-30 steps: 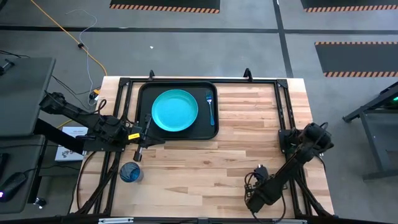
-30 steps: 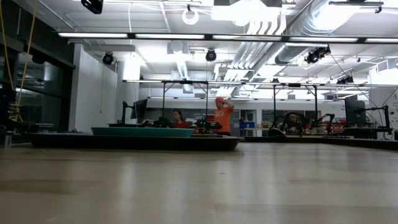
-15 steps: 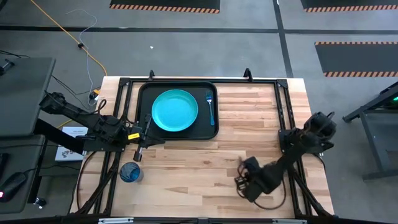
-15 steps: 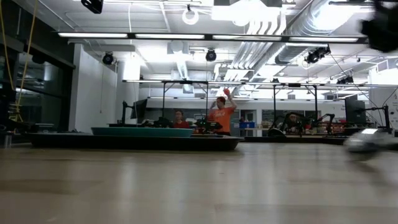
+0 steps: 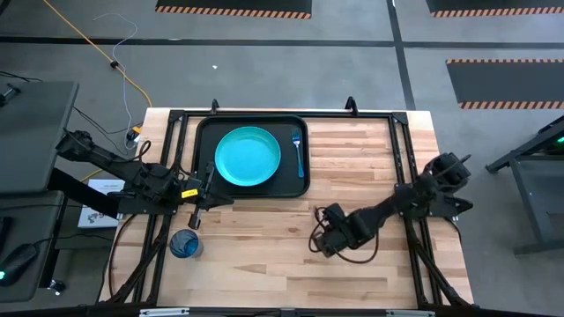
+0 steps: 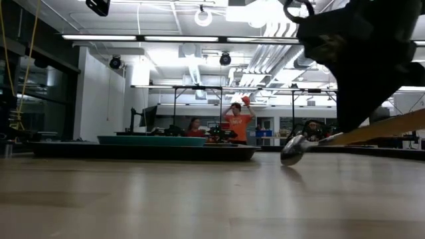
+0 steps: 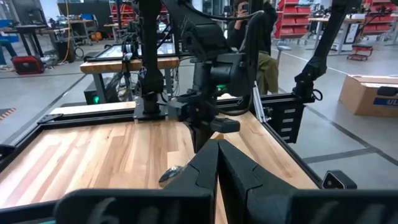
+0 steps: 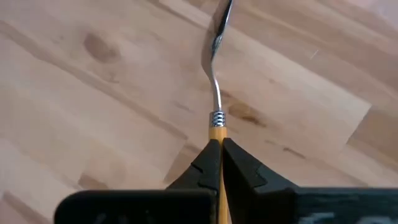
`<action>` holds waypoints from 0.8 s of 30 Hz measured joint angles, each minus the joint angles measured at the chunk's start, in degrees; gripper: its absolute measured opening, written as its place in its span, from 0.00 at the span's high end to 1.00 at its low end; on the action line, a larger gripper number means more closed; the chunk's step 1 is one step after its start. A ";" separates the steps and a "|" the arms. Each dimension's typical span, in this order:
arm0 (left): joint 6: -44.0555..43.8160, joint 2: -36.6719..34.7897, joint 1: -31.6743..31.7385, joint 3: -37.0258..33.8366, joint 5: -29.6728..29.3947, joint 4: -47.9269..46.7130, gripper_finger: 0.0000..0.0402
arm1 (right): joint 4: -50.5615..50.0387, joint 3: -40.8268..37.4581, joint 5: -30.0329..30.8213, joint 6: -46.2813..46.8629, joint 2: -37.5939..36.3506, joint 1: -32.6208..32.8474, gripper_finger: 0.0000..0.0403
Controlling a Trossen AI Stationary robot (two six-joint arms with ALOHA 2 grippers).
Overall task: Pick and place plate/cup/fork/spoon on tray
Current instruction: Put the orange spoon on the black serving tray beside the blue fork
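The black tray [image 5: 202, 141] lies at the table's far left-middle. On it lie the turquoise plate [image 5: 248, 156] and, to its right, the light-blue fork [image 5: 298, 150]. The dark-blue cup [image 5: 185, 244] stands on the table near the front left. My right gripper [image 5: 324, 234] is over the table's middle, shut on the spoon [image 6: 312, 143], whose silver bowl [image 8: 222, 25] points ahead of the fingers. My left gripper [image 7: 217, 149] is shut and empty; it waits at the tray's near left corner [image 5: 211, 199]. My right gripper pinches the spoon's orange handle [image 8: 216, 134] between its two fingers, just behind the coiled metal neck. The handle runs along the fingers and the bowl sticks out ahead. The spoon is tilted, bowl end [image 6: 292, 151] lowest, close to the table; whether it touches, I cannot tell.
Bare wood lies between the right gripper and the tray's near rim [image 5: 264, 195]. A black frame [image 5: 401, 167] runs around the table's edges. People show in the room beyond the table [image 6: 237, 123].
My right gripper has swung from the table's near right part toward the left and far edges, to the middle, carrying the spoon, which now shows in the low view with its bowl low over the table. It has stayed shut.
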 joint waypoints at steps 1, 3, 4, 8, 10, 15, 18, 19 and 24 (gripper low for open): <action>-0.01 0.00 0.02 0.00 0.00 -0.02 1.00 | -0.48 0.00 -0.26 -0.46 0.01 -0.38 1.00; -0.02 0.01 0.02 0.00 0.00 -0.02 1.00 | -1.36 0.00 -0.58 -0.89 0.20 -0.84 1.00; -0.02 -0.01 0.02 0.00 0.00 -0.04 1.00 | -1.79 0.00 -0.67 -0.89 0.43 -0.91 1.00; -0.48 -0.01 0.02 0.00 0.00 -0.09 1.00 | -2.65 0.04 -1.06 -0.89 1.90 -0.78 1.00; -0.48 -0.01 0.02 0.00 0.00 -0.19 1.00 | -2.86 0.04 -2.08 -0.89 3.32 -0.57 1.00; -0.54 0.00 0.02 0.00 0.00 -0.28 1.00 | -3.06 0.37 -4.05 -0.92 7.01 0.07 1.00; -0.52 -0.01 0.02 0.00 0.00 -0.28 1.00 | -3.07 0.39 -3.42 -0.43 8.05 0.16 1.00; -0.52 0.01 0.04 0.00 0.00 -0.26 1.00 | -3.03 0.37 -3.01 -0.14 8.08 0.19 1.00; -0.52 -0.01 0.04 0.00 0.00 -0.26 1.00 | -2.63 0.39 -0.85 -0.30 7.87 0.16 1.00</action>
